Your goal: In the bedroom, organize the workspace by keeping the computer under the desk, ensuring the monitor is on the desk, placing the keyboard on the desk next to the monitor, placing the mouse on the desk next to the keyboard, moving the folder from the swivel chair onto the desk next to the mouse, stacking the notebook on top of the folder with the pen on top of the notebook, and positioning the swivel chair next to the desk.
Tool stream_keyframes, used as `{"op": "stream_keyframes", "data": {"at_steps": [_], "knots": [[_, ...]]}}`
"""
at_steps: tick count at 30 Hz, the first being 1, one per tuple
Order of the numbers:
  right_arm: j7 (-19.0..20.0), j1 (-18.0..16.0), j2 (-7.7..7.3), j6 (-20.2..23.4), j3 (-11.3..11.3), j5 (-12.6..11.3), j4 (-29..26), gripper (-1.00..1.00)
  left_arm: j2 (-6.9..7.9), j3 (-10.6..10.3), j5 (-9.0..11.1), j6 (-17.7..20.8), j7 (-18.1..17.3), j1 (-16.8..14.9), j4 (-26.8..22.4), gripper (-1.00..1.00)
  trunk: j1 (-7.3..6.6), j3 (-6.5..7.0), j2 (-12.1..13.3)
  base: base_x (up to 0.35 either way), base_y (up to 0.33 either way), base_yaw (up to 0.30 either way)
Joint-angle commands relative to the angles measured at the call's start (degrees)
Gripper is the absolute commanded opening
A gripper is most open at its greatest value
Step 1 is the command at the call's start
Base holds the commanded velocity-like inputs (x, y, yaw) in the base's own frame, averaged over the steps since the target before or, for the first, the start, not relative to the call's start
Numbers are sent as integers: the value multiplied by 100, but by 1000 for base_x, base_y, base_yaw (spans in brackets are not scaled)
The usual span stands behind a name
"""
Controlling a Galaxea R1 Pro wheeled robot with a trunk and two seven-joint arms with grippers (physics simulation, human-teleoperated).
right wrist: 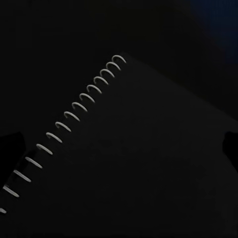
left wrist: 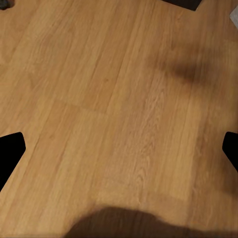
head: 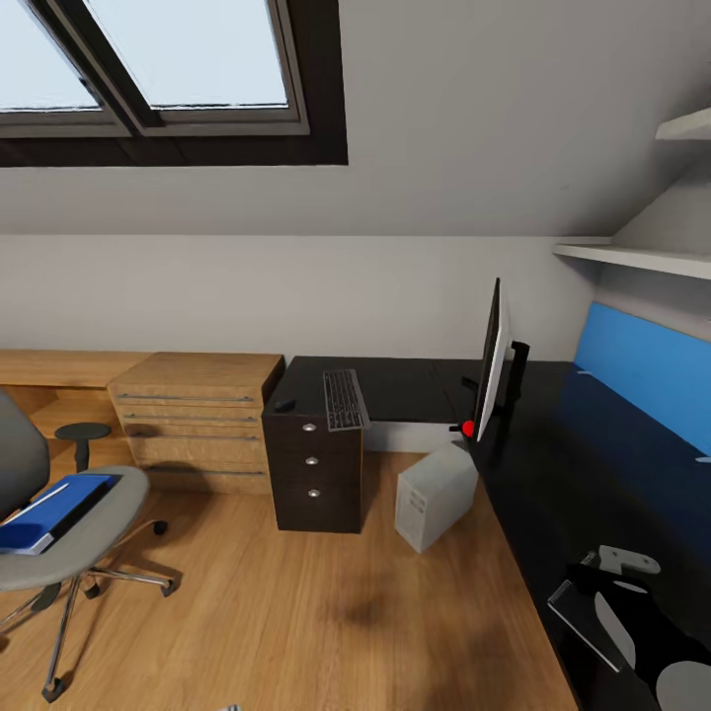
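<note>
Right wrist view: spiral-bound notebook (right wrist: pixel 148 163) lying on the bench (head: pixel 553 474). Left wrist view: bare floor (left wrist: pixel 119 99). Both end effectors' fingers apart; folder (head: pixel 54 509) on swivel chair (head: pixel 59 553).

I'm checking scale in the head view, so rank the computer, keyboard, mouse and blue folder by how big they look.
Largest to smallest:
1. computer
2. folder, close to the computer, and nearer the camera, so unsure
3. keyboard
4. mouse
</note>
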Motion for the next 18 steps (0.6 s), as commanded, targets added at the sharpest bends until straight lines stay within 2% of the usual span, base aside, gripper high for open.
{"op": "stream_keyframes", "data": {"at_steps": [1, 11, 18], "knots": [[-24, 0, -1, 25, 9, -61, -12, 100, 8, -30, 51, 6, 48, 0, -14, 100, 0, -5, -4, -9, 0, 0], [-23, 0, -1, 25, 9, -63, -12, 100, 8, -30, 51, 6, 46, -2, -14, 100, 0, -5, -4, -25, 0, 0], [-25, 0, -1, 25, 9, -68, -12, 100, 8, -30, 51, 6, 51, 0, -14, 100, 0, -5, -4, -246, 0, 0]]}}
